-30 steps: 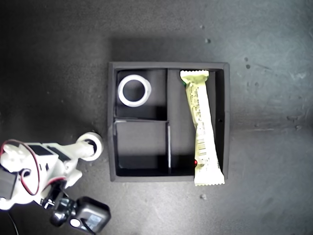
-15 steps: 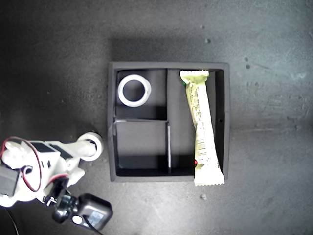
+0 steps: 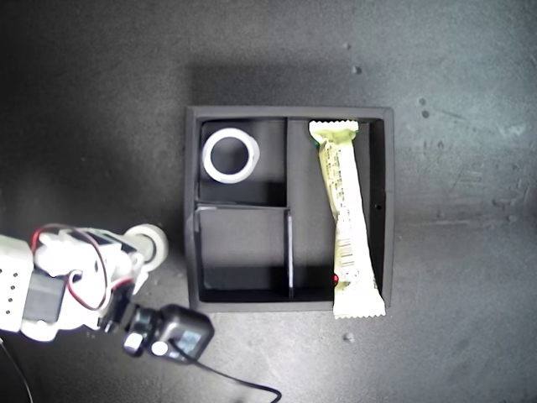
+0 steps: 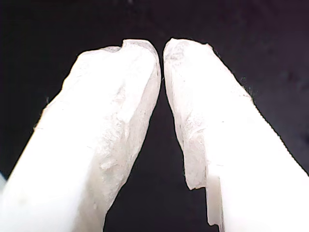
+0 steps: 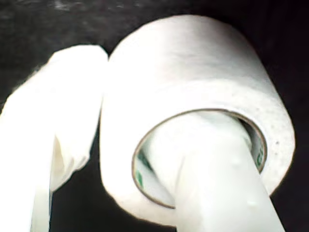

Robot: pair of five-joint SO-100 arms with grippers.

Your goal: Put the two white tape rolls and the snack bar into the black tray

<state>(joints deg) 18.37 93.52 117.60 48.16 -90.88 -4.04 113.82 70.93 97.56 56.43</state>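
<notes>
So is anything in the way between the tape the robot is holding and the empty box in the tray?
Only the black tray's own raised wall. My second hand holds the tape roll just outside it, on the exterior view's left. The small compartment beyond looks empty, so the roll must go over that wall.

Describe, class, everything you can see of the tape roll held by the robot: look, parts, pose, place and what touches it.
The held tape roll is a small white ring, matte and papery, with a tan-edged core printed green inside. My second gripper is shut on it: one finger passes through the hole, the other presses the outer wall. In the exterior view it sits outside the black tray, off that view's left wall.
</notes>
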